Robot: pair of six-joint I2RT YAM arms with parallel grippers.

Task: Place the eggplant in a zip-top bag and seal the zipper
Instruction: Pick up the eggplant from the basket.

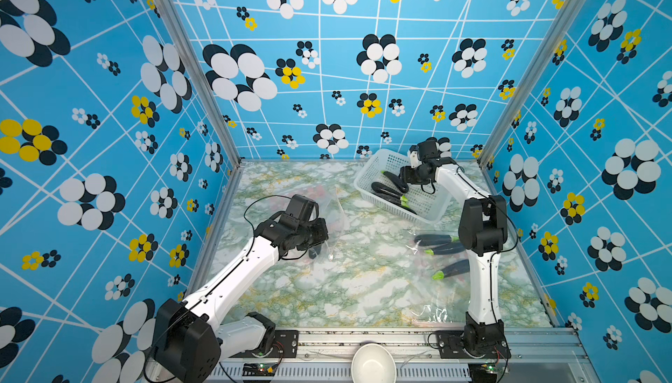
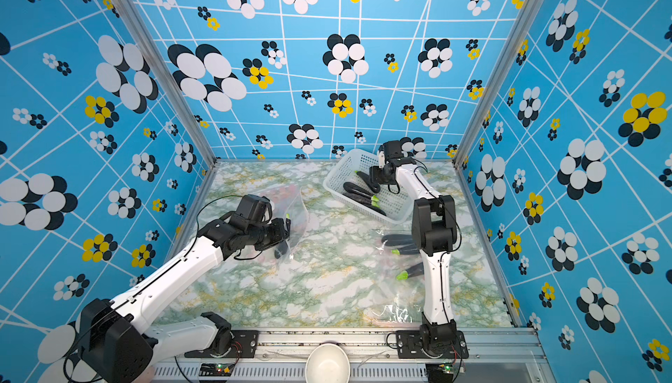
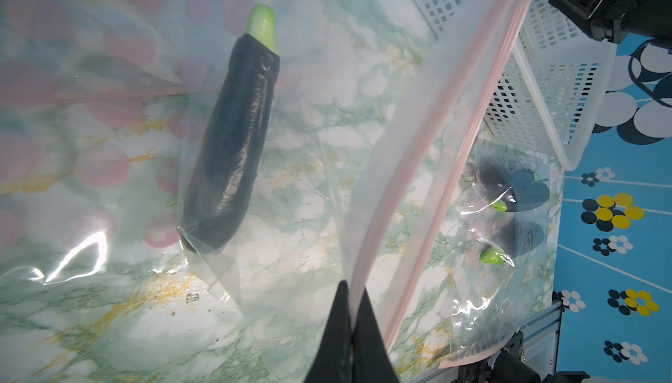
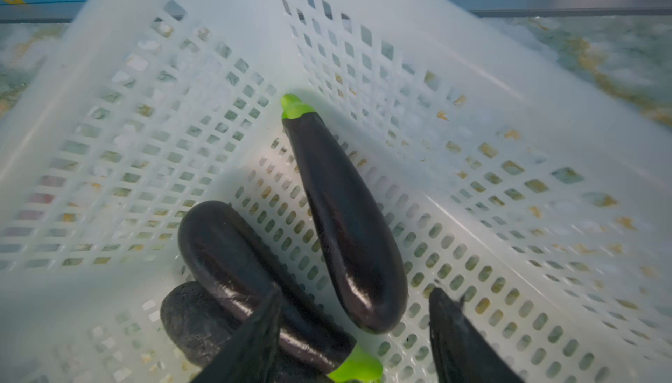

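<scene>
One eggplant [image 3: 232, 137] was already inside the zip-top bag [image 3: 309, 83], with its dark end tucked into a corner of the bag. The bag was near the left edge of the table [image 1: 345, 290]. It was held up by the left gripper [image 3: 350, 290], whose two fingers were pressed together on the bag's top strip, right by the pink zipper [image 3: 454, 144]. The pink lines looked a little apart, so the zipper did not seem to be shut yet, but the see-through plastic made that hard to tell. At the far right corner of the table sat a white basket [image 4: 109, 115]. The right gripper [image 4: 355, 288] was down inside it, with its fingers spread wide on both sides of another eggplant [image 4: 345, 217], not squeezing it. More eggplants [image 4: 232, 254] lay just beside that one. Near the right edge of the table lay other bags [image 1: 436, 244] with eggplants in them. So the putting-in part did not look done yet for the held bag. What seemed left was to put the next eggplant from the basket into it, and then to press its zipper shut.
</scene>
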